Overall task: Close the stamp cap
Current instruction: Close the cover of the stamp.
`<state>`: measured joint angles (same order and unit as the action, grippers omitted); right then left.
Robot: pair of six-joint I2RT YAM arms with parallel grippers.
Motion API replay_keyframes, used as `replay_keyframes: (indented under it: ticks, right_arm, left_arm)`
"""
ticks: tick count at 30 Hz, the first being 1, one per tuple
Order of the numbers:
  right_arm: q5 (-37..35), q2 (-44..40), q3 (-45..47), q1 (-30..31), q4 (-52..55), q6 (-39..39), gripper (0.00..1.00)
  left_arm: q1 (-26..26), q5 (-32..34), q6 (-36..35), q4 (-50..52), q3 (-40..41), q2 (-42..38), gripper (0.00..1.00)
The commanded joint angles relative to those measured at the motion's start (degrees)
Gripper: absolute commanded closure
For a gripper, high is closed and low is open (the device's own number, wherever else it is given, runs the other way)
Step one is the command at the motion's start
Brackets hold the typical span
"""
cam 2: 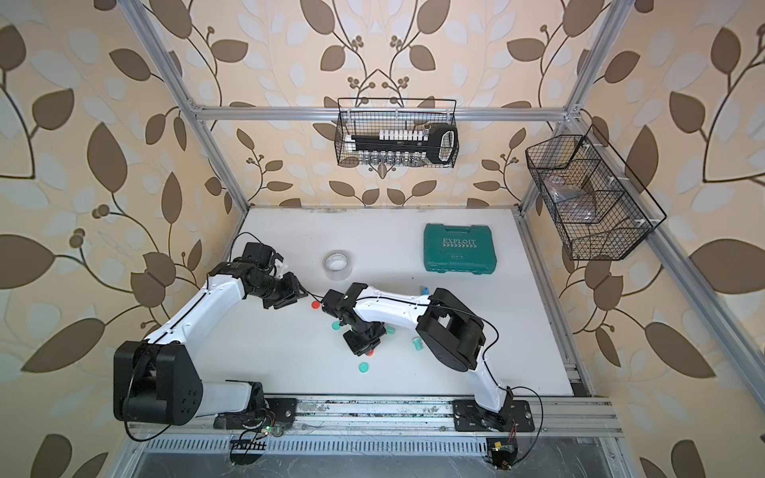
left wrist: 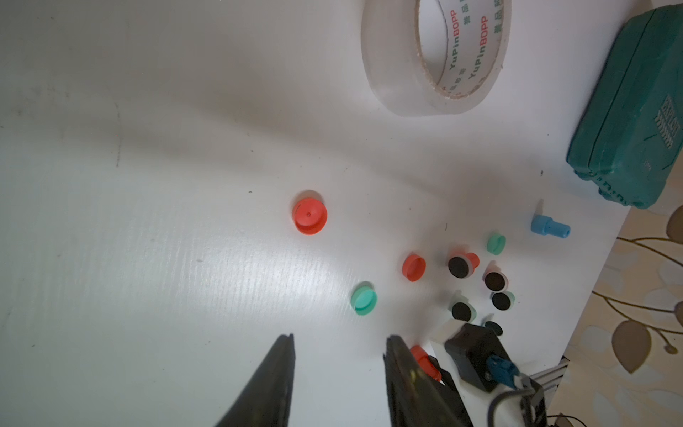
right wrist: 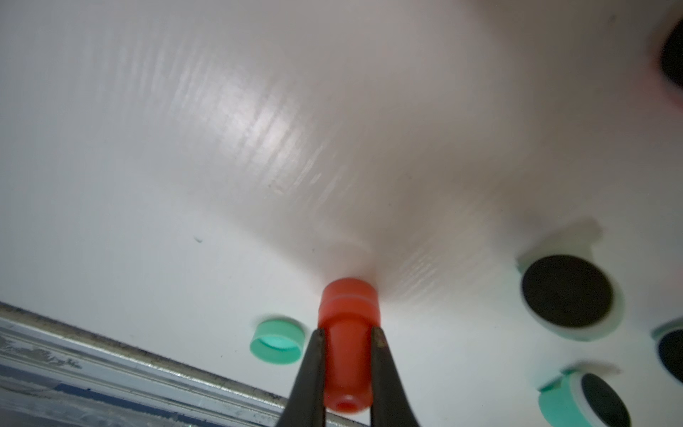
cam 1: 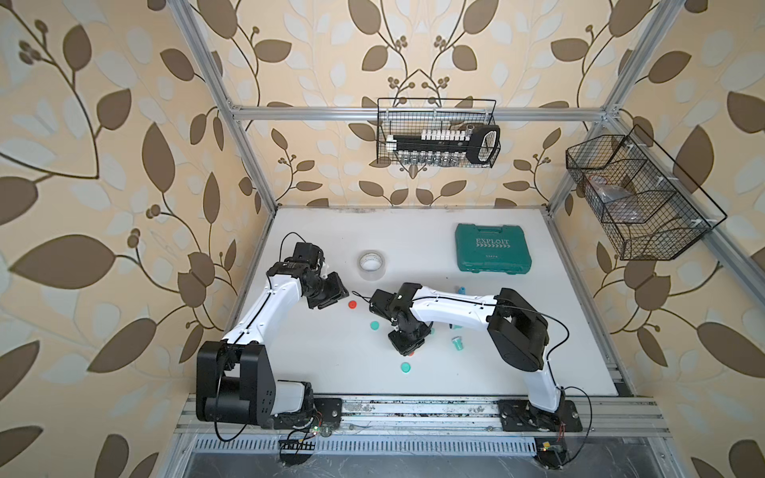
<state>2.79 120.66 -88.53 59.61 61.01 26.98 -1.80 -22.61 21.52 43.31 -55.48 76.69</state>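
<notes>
Right gripper [right wrist: 347, 332] clamps red stamp [right wrist: 347, 303] lower centre, cap apparently on. Left gripper [left wrist: 340, 338] parted, empty. Teal stamps [right wrist: 569, 292] at right uncapped, teal cap [right wrist: 277, 344] loose.

Bright, even light; glare streaks the table [right wrist: 258, 125], wrist-view edges blur.

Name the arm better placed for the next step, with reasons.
Right. The right gripper is shut on the red stamp, its wide end toward the table; the left gripper hangs open and empty.
</notes>
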Motion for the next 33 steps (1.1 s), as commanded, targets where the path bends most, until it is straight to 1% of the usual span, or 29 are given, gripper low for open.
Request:
replay_keyframes:
  ticks: [1, 7, 12, 19, 29, 33]
  right_arm:
    - [2.02, 16.92, 11.24, 1.99, -14.39, 0.01, 1.00]
    - [1.62, 9.65, 9.25, 1.83, -10.12, -0.96, 1.00]
    - [0.29, 3.31, 5.05, 0.80, -4.95, -2.30, 1.00]
    - [0.67, -2.28, -0.55, -0.45, 0.71, -4.35, 1.00]
    - [0.96, -8.93, -3.55, -5.00, 4.92, -7.05, 1.00]
    - [0.71, -10.54, -3.32, -8.79, 5.43, -8.84, 1.00]
  left_arm:
    - [0.22, -1.39, -0.65, 0.11, -0.77, 0.24, 0.57]
    - [0.22, -1.65, -0.62, 0.01, -0.77, 0.61, 0.57]
    - [0.20, -1.76, -0.64, 0.02, -0.76, 0.66, 0.57]
    - [0.17, -1.56, -0.67, 0.08, -0.85, 0.57, 0.57]
    - [0.22, -1.47, -0.69, 0.11, -0.85, 0.56, 0.57]
    - [0.22, -1.55, -0.64, 0.11, -0.85, 0.65, 0.57]
